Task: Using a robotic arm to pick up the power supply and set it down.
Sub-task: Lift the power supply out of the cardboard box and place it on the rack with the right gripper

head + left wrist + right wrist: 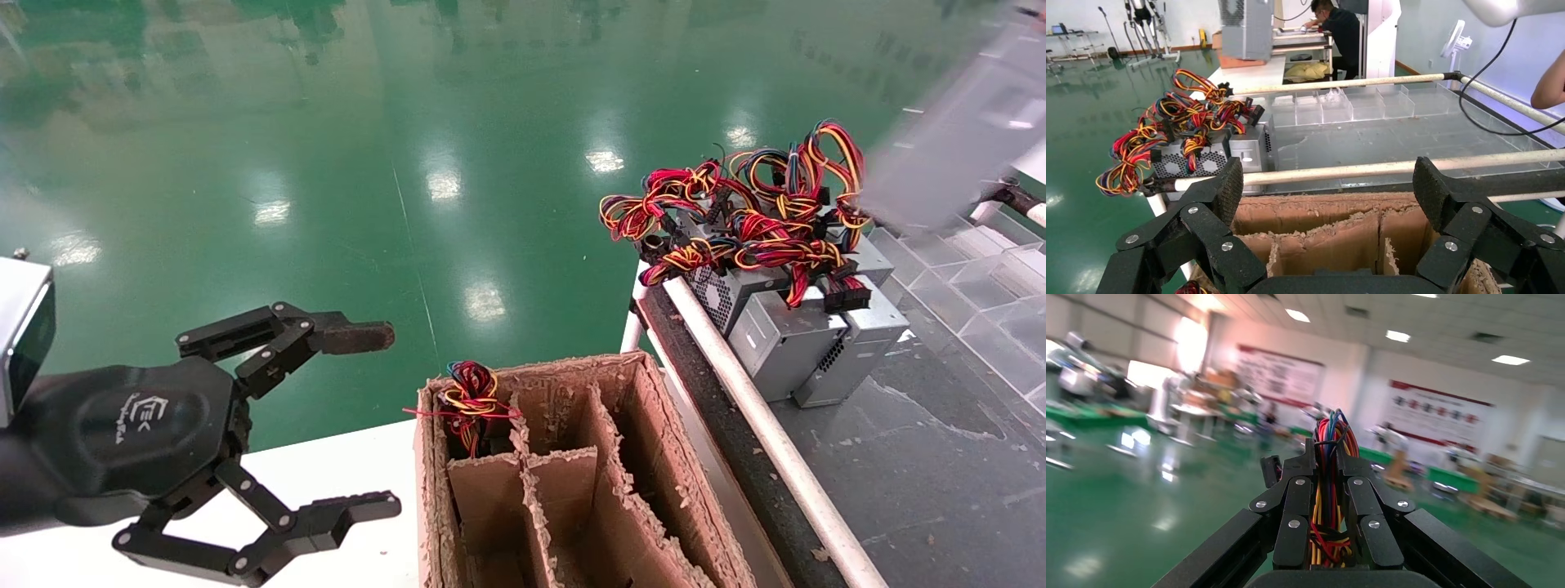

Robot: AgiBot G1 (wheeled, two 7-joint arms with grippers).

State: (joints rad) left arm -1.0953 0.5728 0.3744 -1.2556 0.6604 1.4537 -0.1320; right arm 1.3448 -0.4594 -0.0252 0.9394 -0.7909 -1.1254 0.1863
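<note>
Head view: glossy green floor (pixel 327 163) fills the upper and left frame. Dark grey table top (pixel 940 474) takes the lower right, edged by a white pipe rail (pixel 760 425) running diagonally. Clear plastic trays (pixel 981 278) sit along its right edge.

Torn brown cardboard box with dividers (pixel 654 457) is at bottom centre, just left of the rail. Its upper-left compartment holds a red-yellow-black wire bundle (pixel 470 392) sticking up above the rim. The other compartments in view look bare. White surface (pixel 343 474) at lower left, beside the box.

Pile of grey metal power units with tangled coloured wires (pixel 784 335) lies on the table at right centre, touching the rail; also seen in the left wrist view (pixel 1199 147).

Grey sheet-metal power supply (pixel 940 147), the task's thing, is at the upper right corner, up in the air above the pile and clear of the table. The left wrist view shows its perforated side (pixel 1245 27) hanging above the far table.

Left gripper (pixel 388 418), black with a white logo, is at lower left over the white surface, jaws spread wide, nothing in them. Its upper fingertip pad is rusty brown. Same wide gap in its wrist view (pixel 1330 184), facing the box.

Right gripper (pixel 1329 465): black fingers (pixel 1291 502) closed tight on the supply's red, yellow, orange and black wires (pixel 1329 435). The box body is out of that view.
</note>
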